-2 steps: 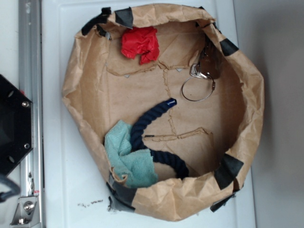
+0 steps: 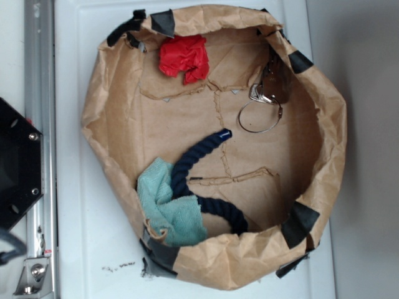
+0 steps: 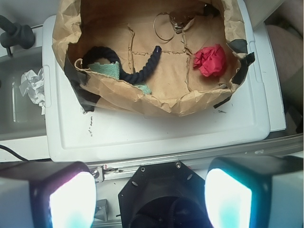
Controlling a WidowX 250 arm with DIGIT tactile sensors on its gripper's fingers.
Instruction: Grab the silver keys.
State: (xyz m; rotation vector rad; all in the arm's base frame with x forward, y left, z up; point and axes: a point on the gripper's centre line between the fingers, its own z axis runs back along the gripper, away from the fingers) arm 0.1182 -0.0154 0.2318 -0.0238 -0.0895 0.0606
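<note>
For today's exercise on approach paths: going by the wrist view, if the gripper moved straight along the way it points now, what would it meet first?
Probably the black robot base, which lies between the open gripper fingers, short of the paper-lined bin; depth is unclear.

Crumpled matt brown paper bin (image 2: 112,124) with glossy black tape patches (image 2: 300,221). Dull silver-grey metal keys (image 2: 269,87) on a thin shiny wire ring (image 2: 260,118). Dark blue twisted rope (image 2: 193,159) was fibrous; teal cloth (image 2: 165,205) was fuzzy; red wad (image 2: 184,57) was creased. White plastic tray (image 3: 156,135) was smooth.
</note>
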